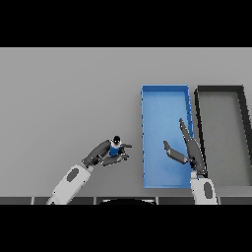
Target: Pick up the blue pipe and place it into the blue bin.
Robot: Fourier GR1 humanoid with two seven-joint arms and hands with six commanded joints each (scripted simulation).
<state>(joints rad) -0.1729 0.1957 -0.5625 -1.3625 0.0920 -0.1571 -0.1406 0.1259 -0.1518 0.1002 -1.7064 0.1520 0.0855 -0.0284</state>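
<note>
A small blue pipe [115, 148] with a dark end stands on the grey table, left of the blue bin [147, 106]. My left hand [101, 153] is at the pipe, its fingers and thumb curled round it. The pipe rests low, close to the table surface. My right hand [189, 147] hovers over the right part of the blue bin, fingers straight and thumb spread, holding nothing.
A black bin [242, 103] sits right beside the blue bin, to its right. The grey table [64, 98] stretches wide to the left and behind the bins.
</note>
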